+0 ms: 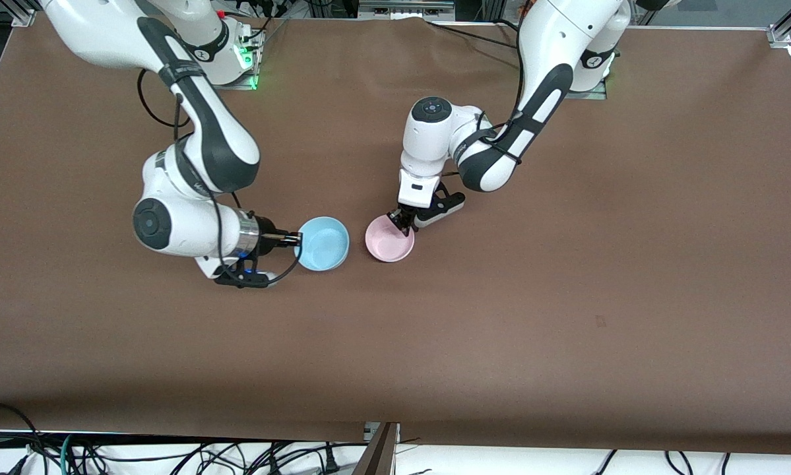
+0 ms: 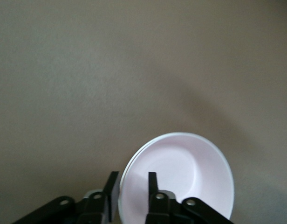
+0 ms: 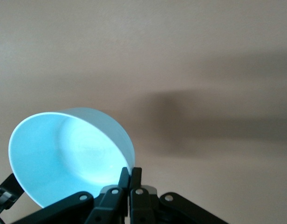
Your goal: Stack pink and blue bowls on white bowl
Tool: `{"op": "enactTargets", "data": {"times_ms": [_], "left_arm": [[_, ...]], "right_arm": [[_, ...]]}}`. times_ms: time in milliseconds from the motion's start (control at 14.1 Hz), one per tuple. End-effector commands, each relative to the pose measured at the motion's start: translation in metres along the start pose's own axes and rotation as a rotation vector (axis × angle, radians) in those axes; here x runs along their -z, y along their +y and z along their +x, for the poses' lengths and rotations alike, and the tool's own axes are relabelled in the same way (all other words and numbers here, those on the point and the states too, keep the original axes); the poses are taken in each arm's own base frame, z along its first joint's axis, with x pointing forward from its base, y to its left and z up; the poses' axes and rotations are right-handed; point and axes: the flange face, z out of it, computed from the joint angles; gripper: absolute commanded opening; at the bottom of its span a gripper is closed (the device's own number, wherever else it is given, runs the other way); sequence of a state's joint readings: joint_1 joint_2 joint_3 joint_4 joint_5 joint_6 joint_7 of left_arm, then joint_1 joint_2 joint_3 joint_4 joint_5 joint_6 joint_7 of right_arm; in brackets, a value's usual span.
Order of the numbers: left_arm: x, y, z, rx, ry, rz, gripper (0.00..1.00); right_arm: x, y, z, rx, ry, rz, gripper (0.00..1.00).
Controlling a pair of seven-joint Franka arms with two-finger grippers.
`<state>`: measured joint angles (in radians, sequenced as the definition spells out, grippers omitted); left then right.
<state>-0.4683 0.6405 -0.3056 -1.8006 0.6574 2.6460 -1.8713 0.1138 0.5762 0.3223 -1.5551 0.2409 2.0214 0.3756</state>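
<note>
The light blue bowl (image 1: 324, 243) is tilted, and my right gripper (image 1: 296, 239) is shut on its rim at the side toward the right arm's end. In the right wrist view the blue bowl (image 3: 69, 156) hangs tilted from the closed gripper (image 3: 130, 170). The pale pink bowl (image 1: 390, 239) sits upright on the table beside it. My left gripper (image 1: 400, 221) is open, with one finger inside and one outside the pink bowl's rim (image 2: 181, 177). A second pale rim line shows just under the pink rim in the left wrist view. No separate white bowl shows.
The brown table cloth (image 1: 567, 297) stretches around both bowls. The two bowls are a small gap apart. Cables lie below the table's front edge (image 1: 171, 455).
</note>
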Motion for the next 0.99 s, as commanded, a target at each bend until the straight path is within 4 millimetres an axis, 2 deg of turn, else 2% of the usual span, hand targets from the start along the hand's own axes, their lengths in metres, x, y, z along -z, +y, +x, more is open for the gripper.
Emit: {"op": "enactTargets", "data": {"times_ms": [0,142,354,566,920], "left_arm": [[0.011,0.014,0.011,0.012,0.047,0.000,0.50],[0.021,0.018,0.016,0.014,0.057,-0.014,0.50],[0.038,0.026,0.037,0.041,0.082,-0.027,0.50],[0.060,0.041,0.065,0.075,0.116,-0.024,0.50],[0.089,0.063,0.090,0.129,0.151,-0.016,0.50]], "right_arm": [[-0.012,-0.021,-0.003,-0.025,0.008,0.014,0.00],[-0.020,-0.029,-0.006,-0.024,0.009,0.012,0.00],[-0.034,-0.043,-0.012,-0.024,0.008,0.010,0.00],[-0.047,-0.053,-0.015,-0.010,0.011,0.012,0.00],[-0.079,-0.074,-0.024,-0.016,0.019,0.014,0.00]]}}
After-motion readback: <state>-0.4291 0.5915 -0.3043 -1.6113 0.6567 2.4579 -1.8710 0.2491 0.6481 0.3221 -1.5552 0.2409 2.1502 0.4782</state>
